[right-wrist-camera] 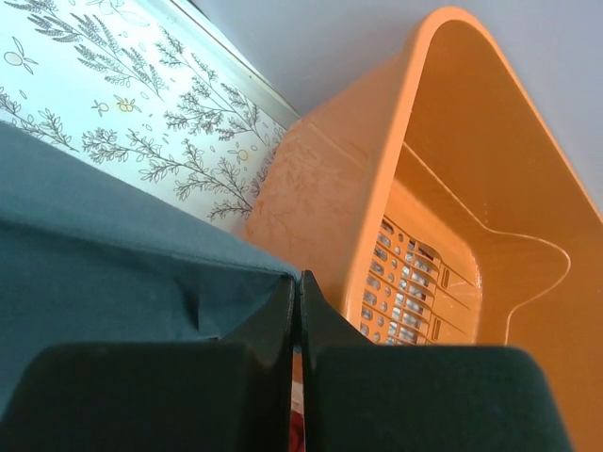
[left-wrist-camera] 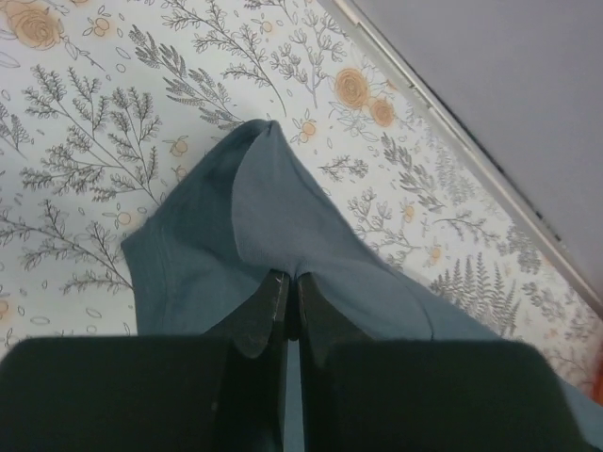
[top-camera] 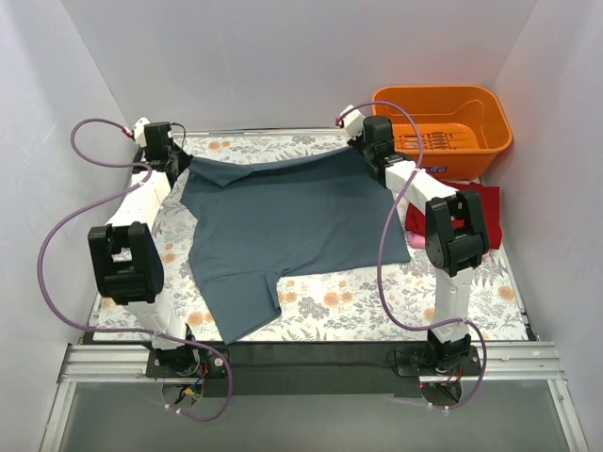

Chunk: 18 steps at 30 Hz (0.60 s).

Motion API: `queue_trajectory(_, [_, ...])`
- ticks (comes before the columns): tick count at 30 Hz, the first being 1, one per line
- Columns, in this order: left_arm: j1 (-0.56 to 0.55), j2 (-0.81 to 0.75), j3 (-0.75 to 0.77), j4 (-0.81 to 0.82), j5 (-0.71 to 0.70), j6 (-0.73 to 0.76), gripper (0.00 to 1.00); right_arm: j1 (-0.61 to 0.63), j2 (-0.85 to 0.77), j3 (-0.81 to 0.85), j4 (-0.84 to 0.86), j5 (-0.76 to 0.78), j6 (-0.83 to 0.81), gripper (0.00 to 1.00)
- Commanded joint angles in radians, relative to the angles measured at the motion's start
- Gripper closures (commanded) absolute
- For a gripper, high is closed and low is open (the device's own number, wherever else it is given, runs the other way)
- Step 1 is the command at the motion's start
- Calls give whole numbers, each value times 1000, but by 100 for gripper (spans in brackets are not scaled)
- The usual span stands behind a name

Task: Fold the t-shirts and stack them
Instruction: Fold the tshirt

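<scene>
Your left fingers (left-wrist-camera: pixel 267 311) and right fingers (right-wrist-camera: pixel 278 315) each pinch a far corner of the blue-grey t-shirt (top-camera: pixel 283 217). Pull unevenly and a corner may slip out.

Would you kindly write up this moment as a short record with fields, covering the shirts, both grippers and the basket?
shirt in work: blue-grey t-shirt, spread on the floral tablecloth, far edge lifted
left gripper: shut on the shirt's far-left corner
right gripper: shut on the far-right corner, next to the basket
other shirts: dark red t-shirt at right, partly hidden by the right arm; a bit of pink cloth at its near edge
basket: orange basket, far right corner
</scene>
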Motion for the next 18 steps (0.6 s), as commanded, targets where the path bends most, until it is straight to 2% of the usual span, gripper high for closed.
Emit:
queue_trajectory(1, [2,-160,-71,-45,-28,-92,97,-7,-55,-43,90,10,-25,99])
queue_trajectory(9, [2,-301,-296,-93,9,-199,97,-9,-93,-168,140,25,-56,99])
queue_trajectory(18, [2,-412,-439,-125,66,-285,98,-16,-104,-231,163,57,-65,99])
